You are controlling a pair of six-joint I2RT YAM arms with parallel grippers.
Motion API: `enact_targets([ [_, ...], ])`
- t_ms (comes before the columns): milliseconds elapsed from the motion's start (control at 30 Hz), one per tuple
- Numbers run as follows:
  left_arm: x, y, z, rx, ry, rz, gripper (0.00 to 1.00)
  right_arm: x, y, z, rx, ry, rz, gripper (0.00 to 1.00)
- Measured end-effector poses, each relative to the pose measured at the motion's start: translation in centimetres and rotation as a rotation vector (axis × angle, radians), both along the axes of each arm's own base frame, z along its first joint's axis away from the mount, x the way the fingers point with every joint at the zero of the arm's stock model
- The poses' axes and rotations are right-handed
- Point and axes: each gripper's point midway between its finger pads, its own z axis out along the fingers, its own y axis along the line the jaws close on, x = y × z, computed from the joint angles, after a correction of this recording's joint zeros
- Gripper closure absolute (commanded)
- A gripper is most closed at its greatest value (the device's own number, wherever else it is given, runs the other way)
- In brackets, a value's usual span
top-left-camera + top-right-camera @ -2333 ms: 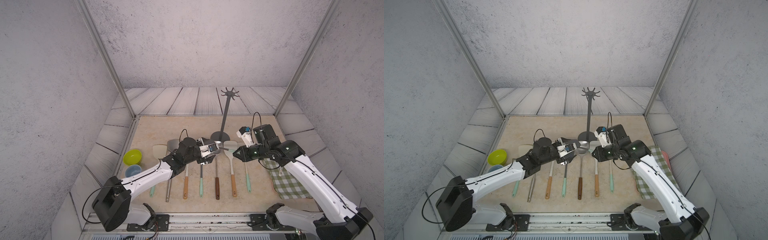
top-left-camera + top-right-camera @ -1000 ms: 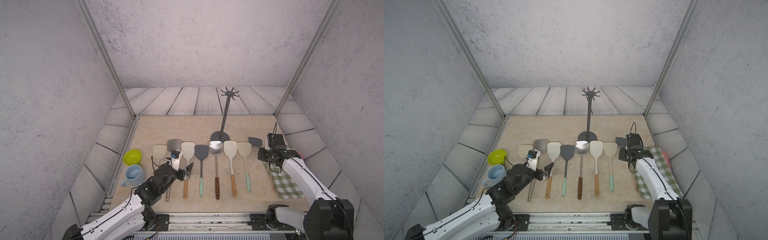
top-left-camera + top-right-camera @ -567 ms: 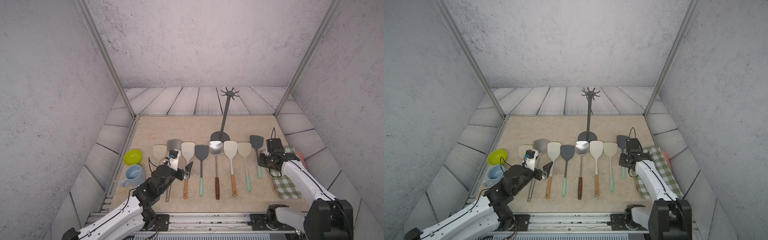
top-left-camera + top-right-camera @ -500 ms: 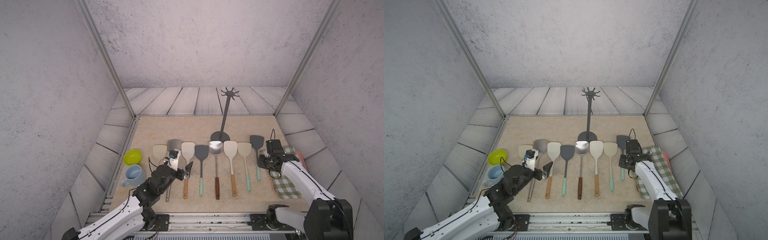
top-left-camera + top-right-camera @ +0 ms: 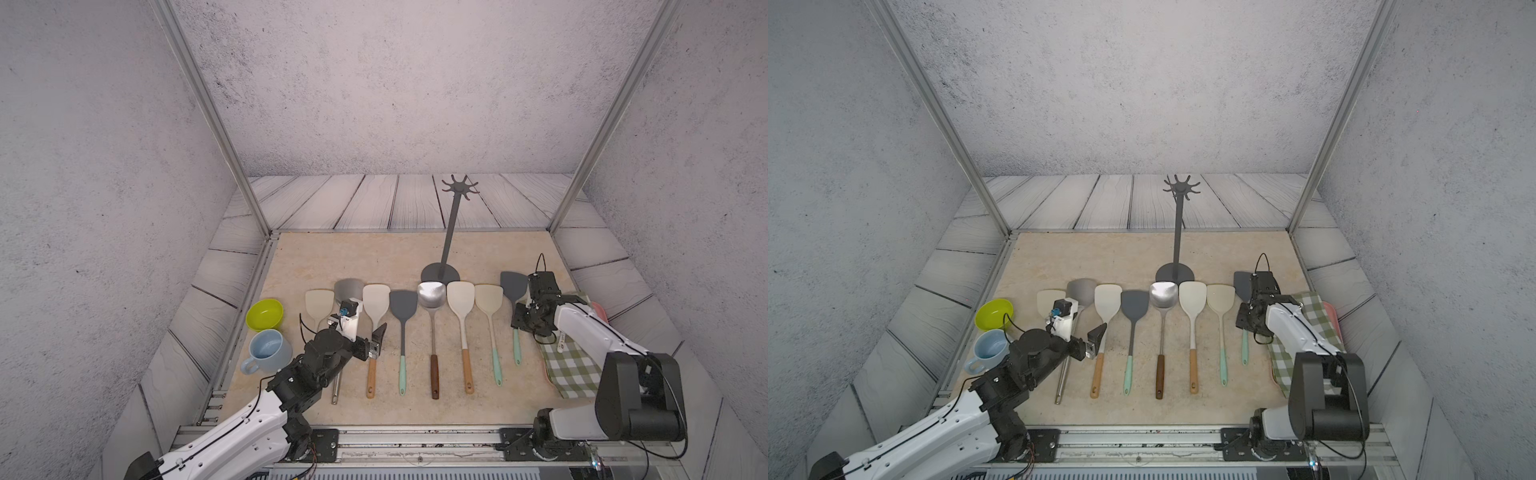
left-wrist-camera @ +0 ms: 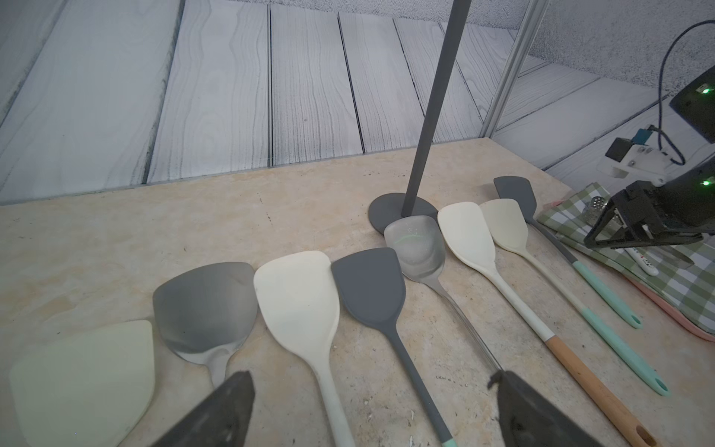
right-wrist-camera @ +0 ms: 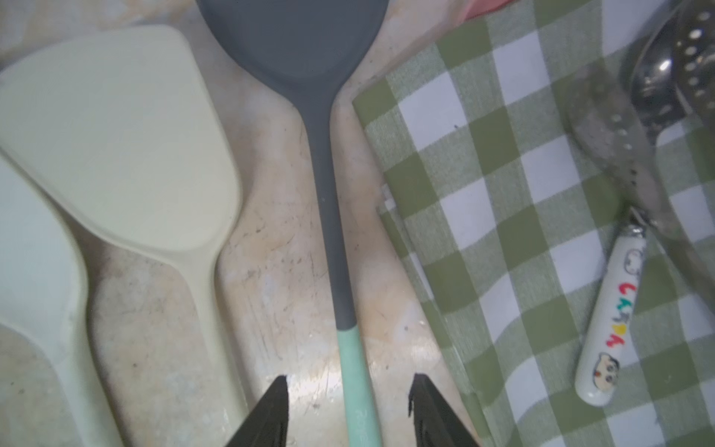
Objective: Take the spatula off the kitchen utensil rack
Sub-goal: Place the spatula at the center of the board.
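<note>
Spatula (image 5: pixel 513 286) (grey blade, mint handle) lay on table (image 5: pixel 353 257) beside checked cloth (image 5: pixel 569 365); right gripper (image 7: pixel 350 381) straddled handle, jaws parted, gripping nothing. Left gripper (image 6: pixel 371 391) gaped empty. Beyond, kitchen utensil rack (image 5: pixel 450 232) hooks bare: removal apparently done.

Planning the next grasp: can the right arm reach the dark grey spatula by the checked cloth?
Likely yes: the right gripper sits over the spatula, at its teal handle, jaws open either side; the checked cloth lies beside it, not across.

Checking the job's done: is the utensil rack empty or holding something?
Empty: the kitchen utensil rack has bare hooks, and the grey spatula lies flat on the table.
</note>
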Motion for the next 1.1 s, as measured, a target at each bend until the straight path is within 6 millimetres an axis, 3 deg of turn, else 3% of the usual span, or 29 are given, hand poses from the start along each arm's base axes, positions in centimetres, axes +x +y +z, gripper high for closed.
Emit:
enact_targets([
  [133, 0.0, 0.0, -0.1, 0.004, 0.003, 0.000, 0.01, 0.9, -0.1, -2.0, -0.002, 0.073, 0.013, 0.51],
  [333, 0.0, -0.1, -0.2, 0.004, 0.005, -0.004, 0.01, -0.2, -0.4, -4.3, -0.016, 0.174, 0.012, 0.56],
  [633, -0.1, -0.2, -0.2, 0.004, 0.005, -0.014, 0.01, -1.0, -1.3, -4.2, -0.066, 0.228, -0.018, 0.60],
  [1100, -0.1, -0.3, -0.2, 0.007, 0.003, -0.020, 0.01, -1.9, -0.8, -4.2, -0.031, 0.257, -0.030, 0.76],
])
